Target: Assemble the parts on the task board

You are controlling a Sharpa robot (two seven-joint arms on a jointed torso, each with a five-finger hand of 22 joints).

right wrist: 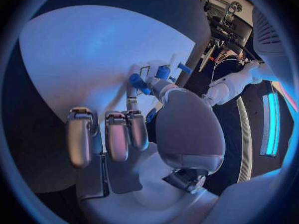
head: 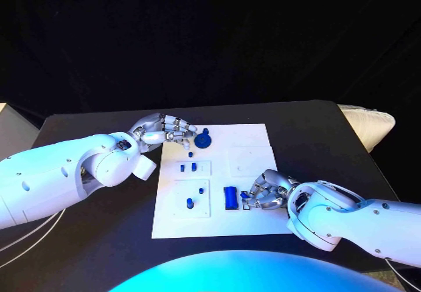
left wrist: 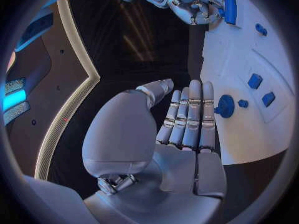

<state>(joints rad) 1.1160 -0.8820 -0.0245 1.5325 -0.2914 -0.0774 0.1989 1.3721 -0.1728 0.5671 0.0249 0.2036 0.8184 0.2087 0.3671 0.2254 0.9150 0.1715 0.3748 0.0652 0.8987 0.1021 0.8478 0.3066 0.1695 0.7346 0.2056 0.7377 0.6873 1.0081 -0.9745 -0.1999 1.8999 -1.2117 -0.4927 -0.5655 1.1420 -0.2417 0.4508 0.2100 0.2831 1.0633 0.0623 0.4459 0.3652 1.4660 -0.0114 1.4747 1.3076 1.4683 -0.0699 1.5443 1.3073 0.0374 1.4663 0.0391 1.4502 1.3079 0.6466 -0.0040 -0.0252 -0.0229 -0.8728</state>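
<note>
L hand (head: pixel 167 131) hovered w/ fingers straight, holding nothing, beside round blue part (head: pixel 204 142) at task board (head: pixel 254 137) far edge. R hand (head: pixel 267 190) curled by long blue part (head: pixel 230 198); grip unclear.

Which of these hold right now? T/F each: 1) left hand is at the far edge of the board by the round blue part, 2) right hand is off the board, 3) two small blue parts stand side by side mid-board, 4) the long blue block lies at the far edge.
1) True: the left hand is beside the round blue part at the task board's far edge.
2) False: the right hand is over the board's near right part.
3) True: two small blue parts stand together.
4) False: the long blue block lies near the right hand.
</note>
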